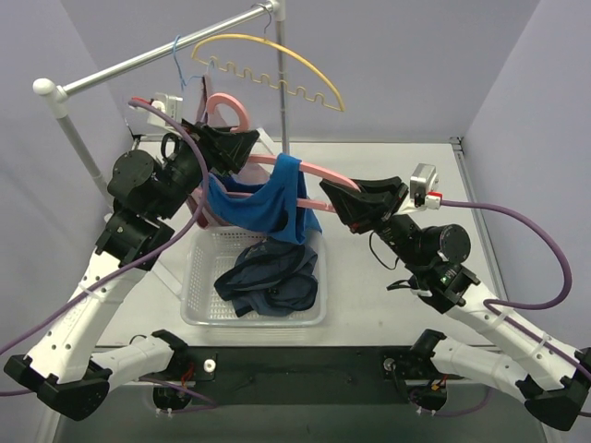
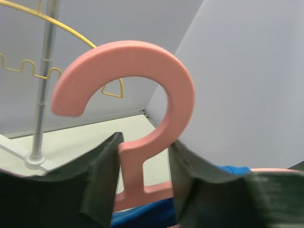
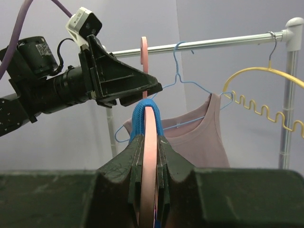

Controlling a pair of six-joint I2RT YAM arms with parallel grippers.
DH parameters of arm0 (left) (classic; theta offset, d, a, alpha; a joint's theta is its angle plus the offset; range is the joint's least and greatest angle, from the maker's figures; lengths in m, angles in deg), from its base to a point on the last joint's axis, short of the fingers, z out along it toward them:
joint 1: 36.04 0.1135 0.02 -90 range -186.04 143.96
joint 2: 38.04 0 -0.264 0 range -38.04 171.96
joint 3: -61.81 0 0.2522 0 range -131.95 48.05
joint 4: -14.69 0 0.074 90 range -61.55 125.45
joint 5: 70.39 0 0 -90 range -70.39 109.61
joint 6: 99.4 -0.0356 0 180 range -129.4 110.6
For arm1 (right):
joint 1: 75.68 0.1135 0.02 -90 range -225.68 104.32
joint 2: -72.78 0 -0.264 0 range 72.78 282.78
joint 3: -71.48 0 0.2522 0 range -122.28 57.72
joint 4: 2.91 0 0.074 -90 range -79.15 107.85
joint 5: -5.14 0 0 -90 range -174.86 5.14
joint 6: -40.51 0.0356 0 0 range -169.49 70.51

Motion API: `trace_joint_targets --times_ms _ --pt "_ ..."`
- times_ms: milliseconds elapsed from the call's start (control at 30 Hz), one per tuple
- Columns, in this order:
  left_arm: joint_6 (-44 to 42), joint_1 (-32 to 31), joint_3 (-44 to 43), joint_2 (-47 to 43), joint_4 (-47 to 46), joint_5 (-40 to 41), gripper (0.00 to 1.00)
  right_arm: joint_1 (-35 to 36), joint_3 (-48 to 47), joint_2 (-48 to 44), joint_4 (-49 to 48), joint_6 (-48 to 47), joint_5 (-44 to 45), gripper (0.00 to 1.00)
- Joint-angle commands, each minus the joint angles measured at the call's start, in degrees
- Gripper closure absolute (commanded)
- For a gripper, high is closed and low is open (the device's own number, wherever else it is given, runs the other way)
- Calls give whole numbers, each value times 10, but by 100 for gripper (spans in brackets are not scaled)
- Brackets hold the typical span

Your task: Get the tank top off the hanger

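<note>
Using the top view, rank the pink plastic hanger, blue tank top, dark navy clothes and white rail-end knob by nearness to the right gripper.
1. Pink plastic hanger, clamped in the right gripper.
2. Blue tank top, just left of it.
3. Dark navy clothes, in the white basket.
4. White rail-end knob, far left.

I note a white basket [image 1: 199, 295] on the tabletop [image 1: 360, 295], holding dark clothes [image 1: 268, 277]. A yellow hanger [image 1: 242, 37] and a blue wire hanger [image 3: 175, 64] hang on the rail [image 1: 138, 62].
</note>
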Motion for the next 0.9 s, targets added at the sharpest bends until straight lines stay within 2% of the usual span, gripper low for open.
trace_joint_targets --times_ms 0,100,167,200,267,300,400,500,633,867 --pt "1 4 -12 4 -39 -14 65 6 8 -26 -86 9 -20 100" --pt "4 4 -7 3 -41 -17 94 6 10 -30 -69 6 -1 100" --pt "2 4 -6 1 -40 -14 100 6 7 -35 -31 7 21 100" --pt "0 4 -6 0 -38 -11 100 7 2 -37 -12 7 43 100" --pt "-11 4 -10 -2 -33 -4 100 6 -4 -50 53 7 63 90" --pt "-17 4 -13 -3 -33 -3 100 6 -11 -54 76 10 78 75" --pt "-36 4 -20 -3 -5 7 100 7 -23 -78 169 29 95 57" --pt "-53 4 -21 -5 2 13 100 7 -41 -104 262 57 122 46" --pt "-71 4 -17 -7 4 23 100 6 -101 -110 409 106 171 44" --pt "-91 4 -9 -8 -5 27 100 12 -203 -79 471 138 134 41"
